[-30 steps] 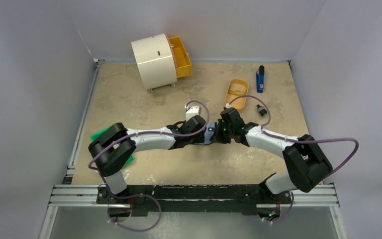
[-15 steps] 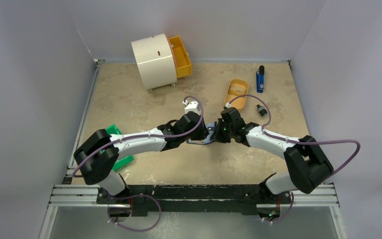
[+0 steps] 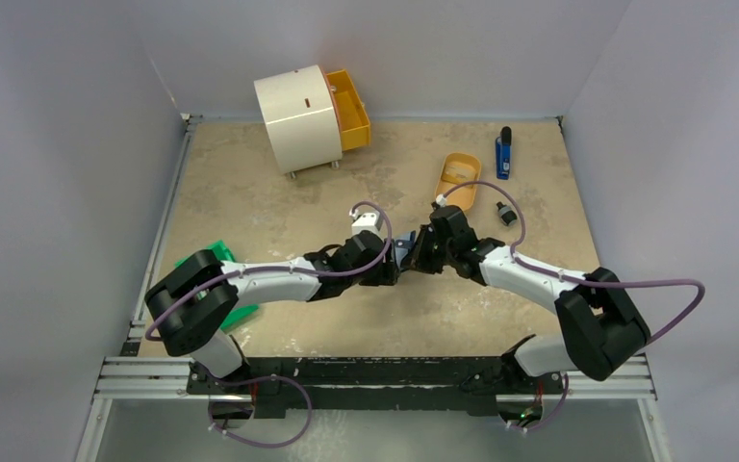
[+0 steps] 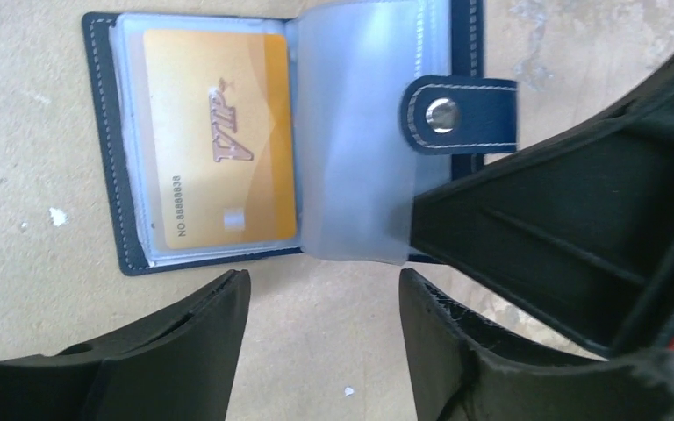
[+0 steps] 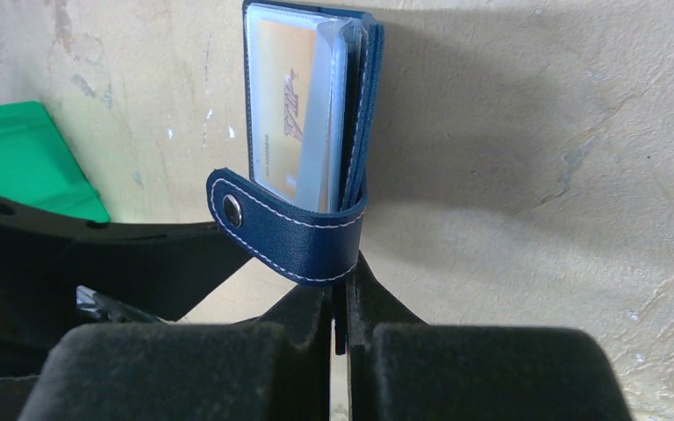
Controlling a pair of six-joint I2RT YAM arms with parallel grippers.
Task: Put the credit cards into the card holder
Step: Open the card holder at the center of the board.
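Left wrist view: the left gripper (image 4: 323, 289) is hovering just short of the near edge of the card holder (image 4: 351, 175), its jaws standing apart with nothing between them. The holder is being held open above the table (image 4: 35, 263), and one gold credit card (image 4: 219, 149) is sitting fully inside the left-hand clear pocket. A frosted sleeve is arching over the middle, and the snap tab (image 4: 469, 114) is folding across it from the right.

The right gripper (image 5: 340, 303) is pinching the holder's right cover just under the tab, jaws closed flat on the navy material. Judged purpose: it is keeping the holder spread and holding it steady while the other arm loads. The empty left jaws are suggesting that this card is delivered and another is due.

Further out, the green box (image 5: 26, 153) is lying beside the left arm. Beyond both wrists the orange tray (image 3: 458, 178) is sitting well apart, holding pale flat pieces too small to identify, probably the remaining cards
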